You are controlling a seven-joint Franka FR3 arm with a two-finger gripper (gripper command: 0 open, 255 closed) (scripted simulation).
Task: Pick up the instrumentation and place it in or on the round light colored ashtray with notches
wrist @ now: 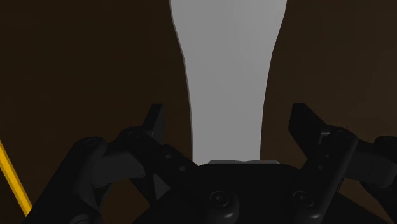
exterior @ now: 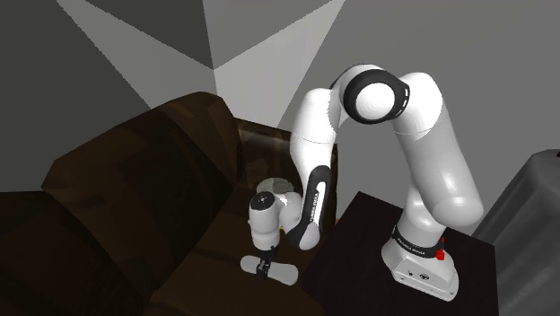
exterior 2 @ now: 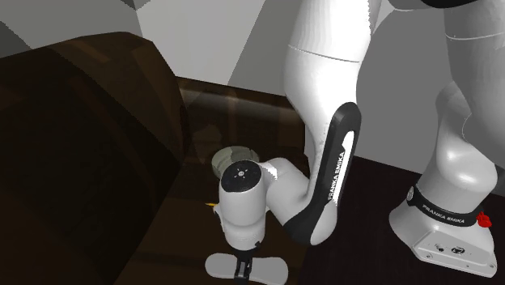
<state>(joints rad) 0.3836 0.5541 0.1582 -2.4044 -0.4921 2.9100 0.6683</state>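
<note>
Fingers (wrist: 153,121) stand apart, flanking the pale instrument (wrist: 226,95) without touching it.

White arm (exterior: 449,171) with dark joints (exterior: 351,90) and black fingers (wrist: 153,124).

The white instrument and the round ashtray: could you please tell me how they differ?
The instrument is long, flat and waisted; the ashtray is round. The instrument is white; the ashtray is duller grey. The instrument lies between the open gripper's fingers; the ashtray sits apart from it.
</note>
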